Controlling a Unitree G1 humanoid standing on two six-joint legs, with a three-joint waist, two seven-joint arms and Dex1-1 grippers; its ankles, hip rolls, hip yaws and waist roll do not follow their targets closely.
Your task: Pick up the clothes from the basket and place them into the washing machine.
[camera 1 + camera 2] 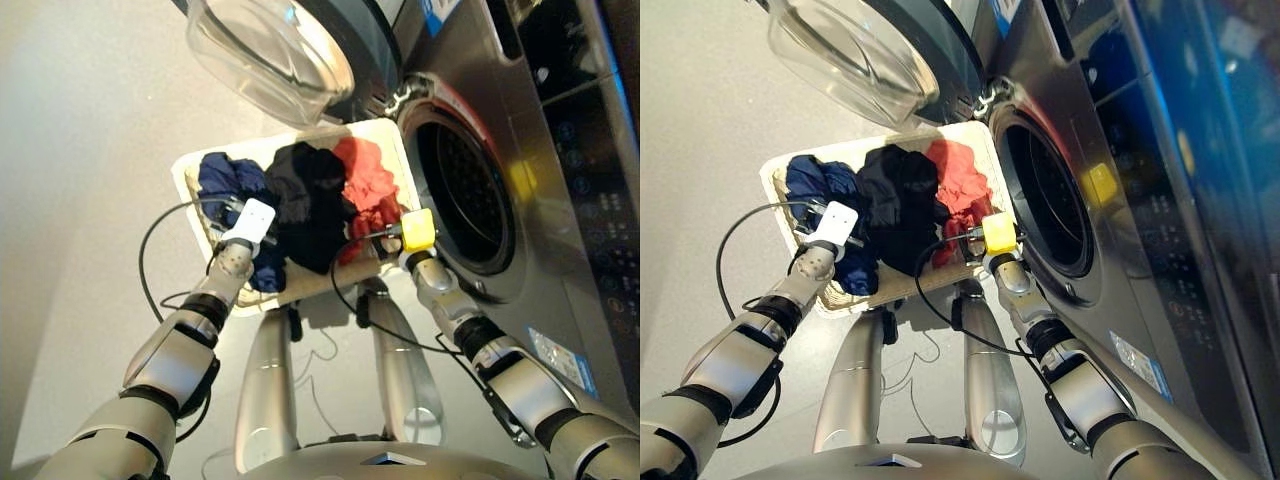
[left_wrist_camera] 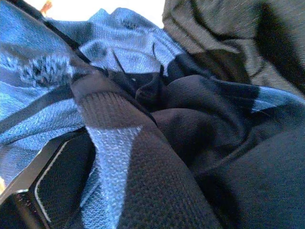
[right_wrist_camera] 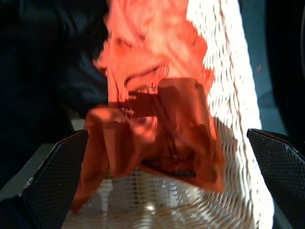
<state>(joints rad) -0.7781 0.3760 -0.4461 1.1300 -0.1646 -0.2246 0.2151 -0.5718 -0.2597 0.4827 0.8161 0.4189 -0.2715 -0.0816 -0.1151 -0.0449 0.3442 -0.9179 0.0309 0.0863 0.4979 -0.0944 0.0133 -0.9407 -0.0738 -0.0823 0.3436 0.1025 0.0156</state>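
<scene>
The right end effector [image 3: 162, 181] hangs with its two black fingers [image 3: 52, 176] spread wide apart over the near end of the coral red garment [image 3: 157, 109], nothing held between them. That wrist view alone shows the red cloth bunched on the woven floor of the basket [image 3: 238, 95], with the black garment [image 3: 43, 62] just beside it. From the head camera the same end effector sits low over the basket's near corner, on the side nearest the washing machine [image 1: 560, 170].

The left end effector [image 1: 232, 212] is pushed down into the navy blue garment [image 1: 225, 180]. Its wrist view is filled with blue knit and dark folds, and only one finger [image 2: 52, 186] peeks out beneath the cloth; whether the fingers are apart or together cannot be told.

The head views show all three clothes lying side by side in the cream basket [image 1: 190, 165] on the floor [image 1: 80, 200]: navy, black [image 1: 310, 200], then red [image 1: 370, 180] closest to the drum hole [image 1: 465, 195]. The porthole door [image 1: 270, 50] stands swung open above the basket.
</scene>
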